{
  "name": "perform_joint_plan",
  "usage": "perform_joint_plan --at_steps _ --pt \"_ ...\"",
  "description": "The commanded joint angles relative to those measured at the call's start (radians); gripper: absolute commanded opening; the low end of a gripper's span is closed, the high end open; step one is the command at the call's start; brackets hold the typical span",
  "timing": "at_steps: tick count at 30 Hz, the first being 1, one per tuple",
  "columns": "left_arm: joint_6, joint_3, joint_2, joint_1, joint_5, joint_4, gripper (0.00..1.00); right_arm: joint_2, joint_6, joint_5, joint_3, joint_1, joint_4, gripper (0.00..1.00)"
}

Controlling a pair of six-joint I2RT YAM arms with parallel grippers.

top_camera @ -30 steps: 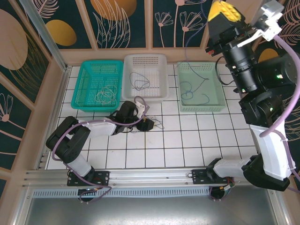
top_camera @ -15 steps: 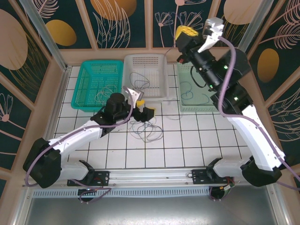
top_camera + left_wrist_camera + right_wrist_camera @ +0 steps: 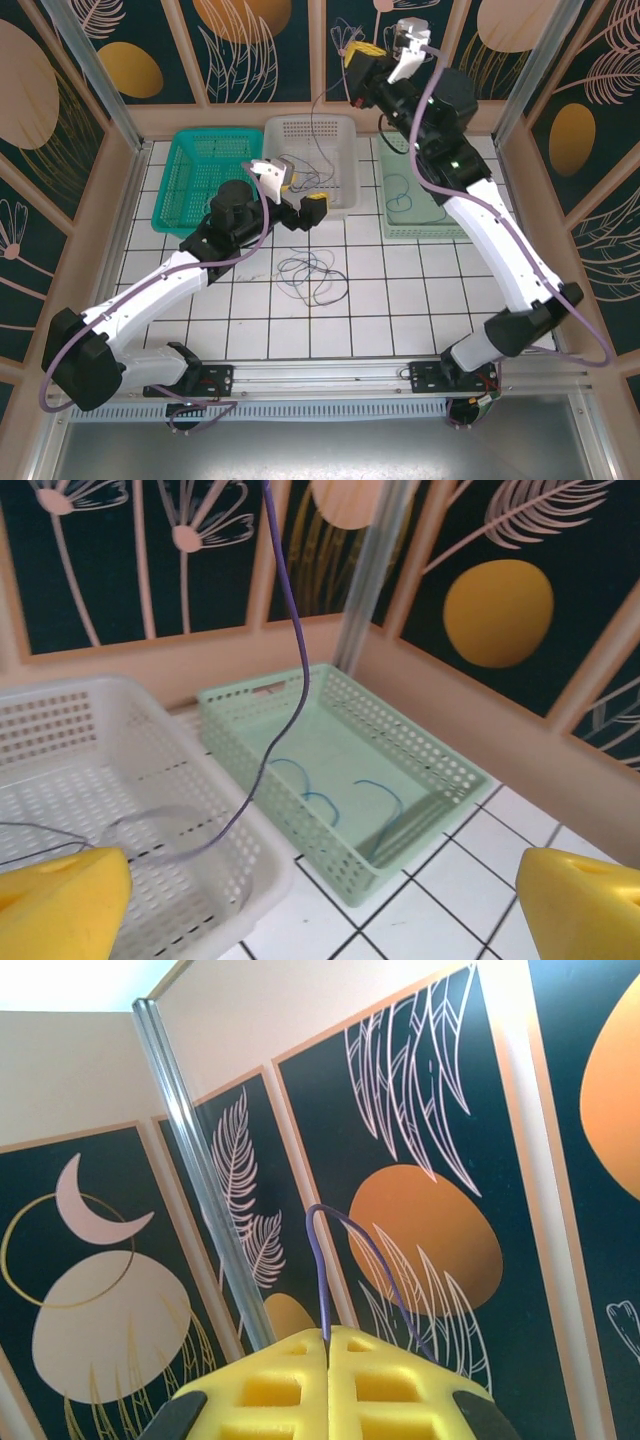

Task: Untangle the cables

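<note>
My right gripper (image 3: 355, 55) is raised high at the back, its yellow pads (image 3: 330, 1380) shut on a thin purple cable (image 3: 322, 1260). That cable (image 3: 314, 125) hangs down into the white basket (image 3: 345, 190). In the left wrist view the cable (image 3: 300, 640) drops past the back wall and curls into the basket. A loose tangle of dark cables (image 3: 312, 275) lies on the tiles. My left gripper (image 3: 300, 193) hovers between the tangle and the white basket, open, with nothing between its yellow fingertips (image 3: 60, 905).
A teal basket (image 3: 175, 195) at the back left holds a pale cable. A pale green basket (image 3: 462, 200) at the back right holds blue cables (image 3: 325, 800). Patterned walls close the back and sides.
My left gripper opened wide and lifted back toward the baskets, leaving the tangle on the tiles. The right arm swung left, carrying the purple cable over the white basket.
</note>
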Motion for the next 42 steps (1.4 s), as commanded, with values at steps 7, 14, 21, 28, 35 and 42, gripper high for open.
perform_joint_plan --at_steps 7,14,21,28,35,42 --pt "0.0 -0.042 -0.001 0.017 -0.152 -0.019 0.99 0.228 0.076 -0.125 0.203 -0.07 0.012 0.0" --pt "-0.017 -0.096 -0.021 0.026 -0.156 -0.009 0.99 0.28 0.088 -0.133 0.21 -0.076 0.005 0.0" --pt "-0.033 -0.133 -0.035 0.038 -0.15 0.009 0.99 0.325 0.078 -0.123 0.267 -0.077 -0.06 0.0" --pt "-0.048 -0.164 -0.059 0.046 -0.157 0.001 0.99 0.467 0.1 -0.113 0.28 -0.078 -0.208 0.0" --pt "-0.058 -0.221 -0.12 0.057 -0.185 -0.023 0.99 0.603 0.115 -0.161 0.272 -0.078 -0.307 0.0" --pt "-0.069 -0.251 -0.148 0.066 -0.196 -0.034 0.99 0.684 0.136 -0.127 0.249 -0.096 -0.405 0.09"
